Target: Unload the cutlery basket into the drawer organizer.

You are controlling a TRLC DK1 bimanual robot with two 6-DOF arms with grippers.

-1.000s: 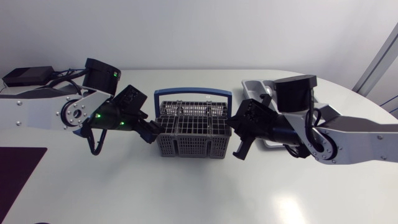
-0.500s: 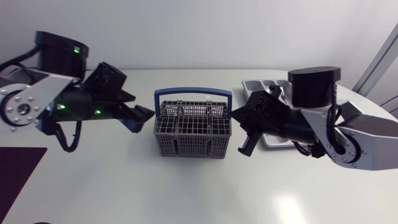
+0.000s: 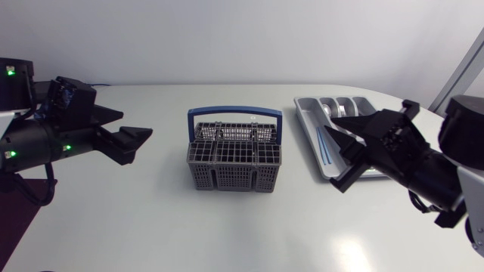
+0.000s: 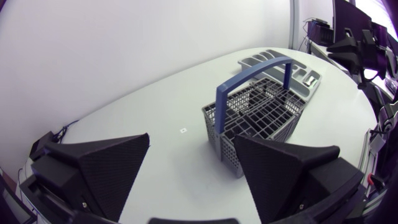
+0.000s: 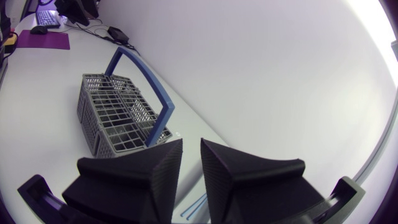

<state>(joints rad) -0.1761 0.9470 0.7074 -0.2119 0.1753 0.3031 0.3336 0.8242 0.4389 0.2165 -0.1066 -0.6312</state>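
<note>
The grey plastic-mesh cutlery basket (image 3: 234, 165) with its blue arched handle stands upright in the middle of the white table (image 3: 227, 234). Just to its right lies the long grey drawer organizer (image 3: 306, 125), with silvery cutlery (image 3: 338, 112) and a thin blue piece (image 3: 325, 145) in its compartments. The left gripper (image 4: 193, 142) hangs well apart from the basket, fingers spread wide and empty. The right gripper (image 5: 191, 149) hovers above the organizer's near end, its fingers drawn almost together on nothing.
</note>
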